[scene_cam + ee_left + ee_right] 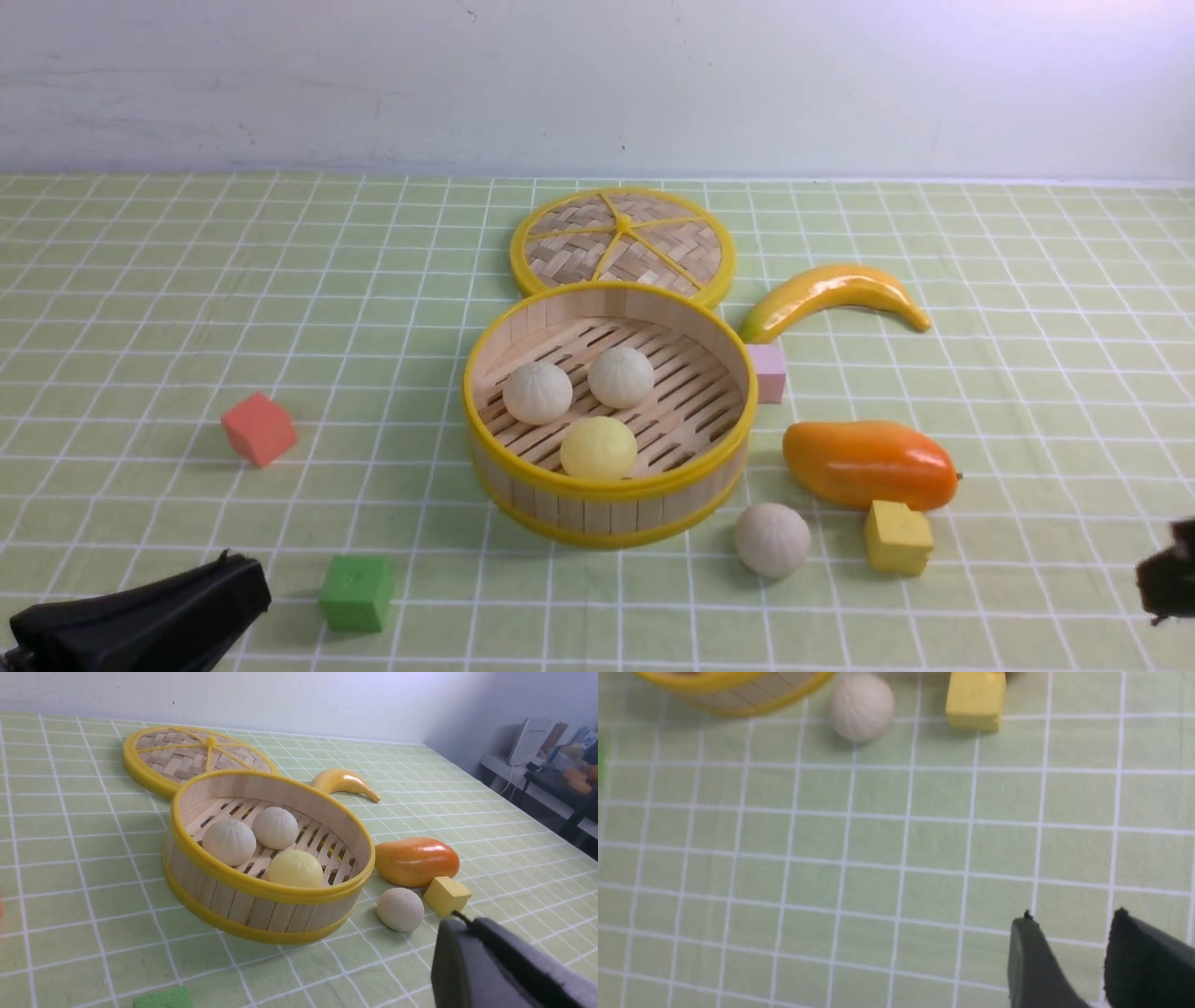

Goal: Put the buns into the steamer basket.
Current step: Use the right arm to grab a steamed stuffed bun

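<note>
Inside steamer basket, three buns; right wrist view alone, right pincer parted

We note a wooden-slat steamer basket with glossy plastic-looking rims; matt pleated buns; glossy smooth mango; matt cloth.

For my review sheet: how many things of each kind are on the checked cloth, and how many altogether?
Buns: 4
Cubes: 4
Steamer basket: 1
Lid: 1
Banana: 1
Mango: 1
Total: 12
</note>
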Tool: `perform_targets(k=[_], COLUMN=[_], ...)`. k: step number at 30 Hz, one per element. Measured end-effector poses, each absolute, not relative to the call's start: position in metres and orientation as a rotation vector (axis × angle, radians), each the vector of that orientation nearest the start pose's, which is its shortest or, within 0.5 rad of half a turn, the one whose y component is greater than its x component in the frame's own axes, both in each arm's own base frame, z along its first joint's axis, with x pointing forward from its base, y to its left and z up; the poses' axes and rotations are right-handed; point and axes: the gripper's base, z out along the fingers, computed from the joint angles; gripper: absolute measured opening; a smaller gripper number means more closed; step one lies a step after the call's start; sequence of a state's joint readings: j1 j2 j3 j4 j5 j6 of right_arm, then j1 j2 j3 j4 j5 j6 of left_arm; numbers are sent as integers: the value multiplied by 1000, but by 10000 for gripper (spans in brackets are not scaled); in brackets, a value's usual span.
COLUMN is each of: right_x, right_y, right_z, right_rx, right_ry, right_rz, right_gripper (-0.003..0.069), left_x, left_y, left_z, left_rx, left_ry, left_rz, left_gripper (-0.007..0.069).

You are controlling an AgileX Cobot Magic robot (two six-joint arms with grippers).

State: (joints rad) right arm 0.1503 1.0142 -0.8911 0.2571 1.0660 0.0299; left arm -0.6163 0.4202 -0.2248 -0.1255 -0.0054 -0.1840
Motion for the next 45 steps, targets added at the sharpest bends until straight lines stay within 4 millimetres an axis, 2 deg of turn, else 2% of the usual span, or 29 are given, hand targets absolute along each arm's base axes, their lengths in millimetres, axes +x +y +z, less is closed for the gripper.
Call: perform_targets(k=[3,4,5,7,9,10,12,14,17,21,26,30,37,45], right_x=[211,212,227,243,262,264,280,295,315,328,340,345,353,355], right_y=[70,71,87,109,140,143,171,190,205,205,190,188,192,192], right_z=[320,318,321,319,307,307,288,266,243,232,230,228,197,195], right_rx=[-223,-232,-289,-366,-439,-440,-514,-564,-592,-551,-436,-373,-373,-377], right_ry=[2753,2763,2763,2767,2797,2795,2839,2882,2916,2929,2933,2929,2999,2980], right_rz=[406,406,421,426,396,388,330,272,221,217,230,294,264,254], right_gripper=[239,239,239,239,239,239,239,239,239,239,239,239,239,239], left_x=[82,82,82,82,82,82,82,82,82,82,82,82,82,82], left_y=[-58,-58,-58,-58,-58,-58,-58,-58,-58,-58,-58,-58,-58,-58], left_z=[259,259,259,259,259,259,259,259,259,259,259,259,259,259], left_rx=[263,263,263,263,263,263,263,263,263,263,263,263,263,263], left_ry=[1702,1702,1702,1702,1702,1702,1702,1702,1702,1702,1702,1702,1702,1702], left_rz=[-693,-693,-693,-693,-693,-693,-693,-693,-693,-693,-693,-693,-693,-693], left_gripper=[-13,-13,-13,-13,-13,-13,-13,-13,-13,-13,-13,-13,-6,-2])
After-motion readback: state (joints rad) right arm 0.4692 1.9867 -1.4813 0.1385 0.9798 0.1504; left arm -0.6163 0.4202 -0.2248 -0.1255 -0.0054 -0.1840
